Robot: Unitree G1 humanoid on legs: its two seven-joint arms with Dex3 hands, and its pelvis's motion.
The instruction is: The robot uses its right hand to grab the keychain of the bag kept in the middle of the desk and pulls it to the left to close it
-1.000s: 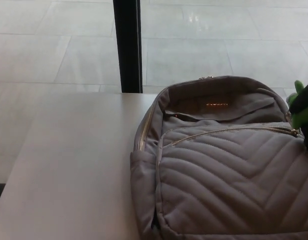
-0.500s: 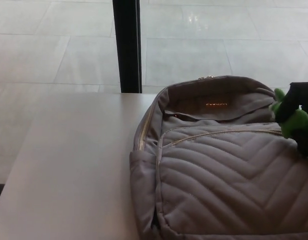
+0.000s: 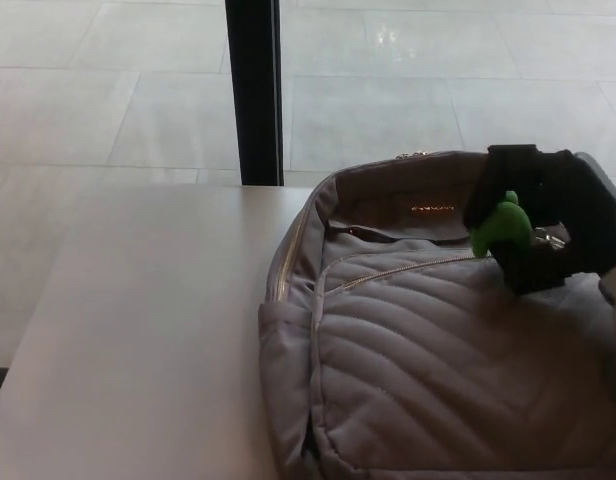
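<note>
The right hand (image 3: 544, 215) is closed around the green keychain (image 3: 501, 226), which shows at its left side. Under the hand lies the grey bag (image 3: 438, 370) on the table (image 3: 138, 330). Left of the hand the zipper (image 3: 398, 271) looks open, so this grip likely serves to pull that way.

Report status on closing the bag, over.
Right hand shut on green keychain. Left hand not in view. Grey bag gapes open left of the keychain. Nothing seen in the way.
</note>
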